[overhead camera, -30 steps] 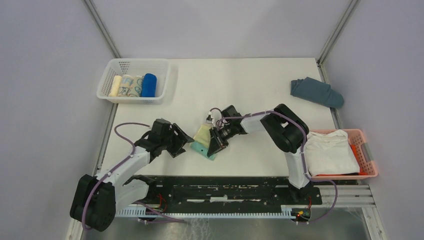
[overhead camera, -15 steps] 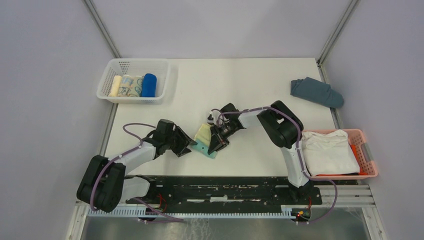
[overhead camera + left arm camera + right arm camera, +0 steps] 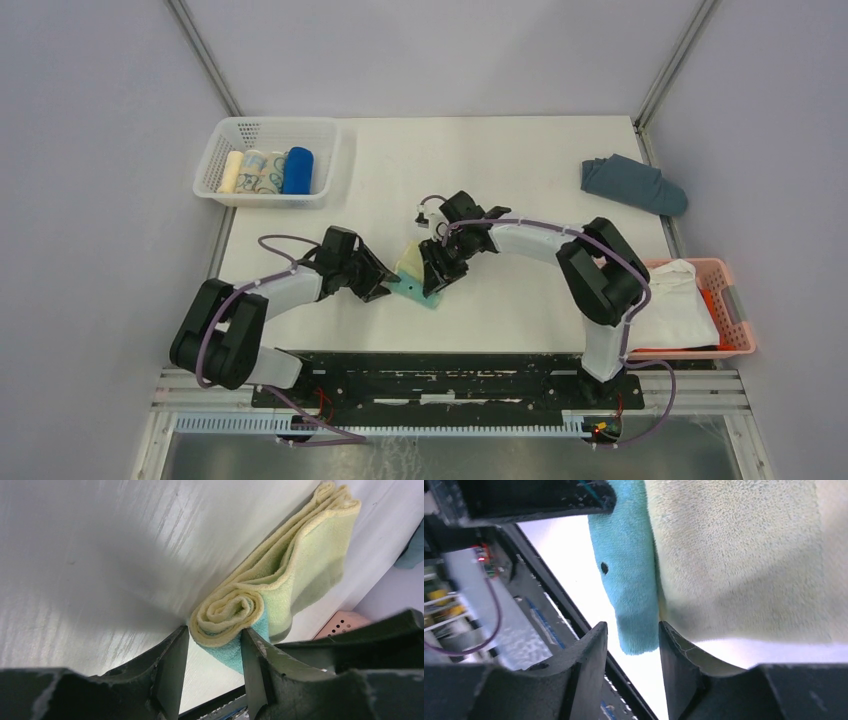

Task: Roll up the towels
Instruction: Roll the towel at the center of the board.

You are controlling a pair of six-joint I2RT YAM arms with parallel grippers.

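Observation:
The pale yellow and teal towel point(image 3: 411, 270) lies partly rolled near the table's front middle. In the left wrist view its spiral rolled end point(image 3: 227, 614) sits between my left gripper's point(image 3: 215, 632) fingertips, which touch it on both sides. My left gripper point(image 3: 378, 284) reaches it from the left. My right gripper point(image 3: 437, 272) stands at the towel's right side, open, and the teal edge point(image 3: 634, 580) hangs loose between its fingers with a gap beside it. The royal blue towel point(image 3: 297, 170) lies rolled in the white basket point(image 3: 226, 135).
Other pale rolls point(image 3: 251, 172) lie beside the blue one in the white basket at the back left. A slate grey-blue cloth point(image 3: 633, 183) lies at the back right. A pink basket point(image 3: 738, 305) at the right edge holds white cloth point(image 3: 672, 300).
My left arm moved right to the towel and its jaws narrowed onto the rolled end. The right jaws opened off the towel, and the right arm's elbow swung to the right.

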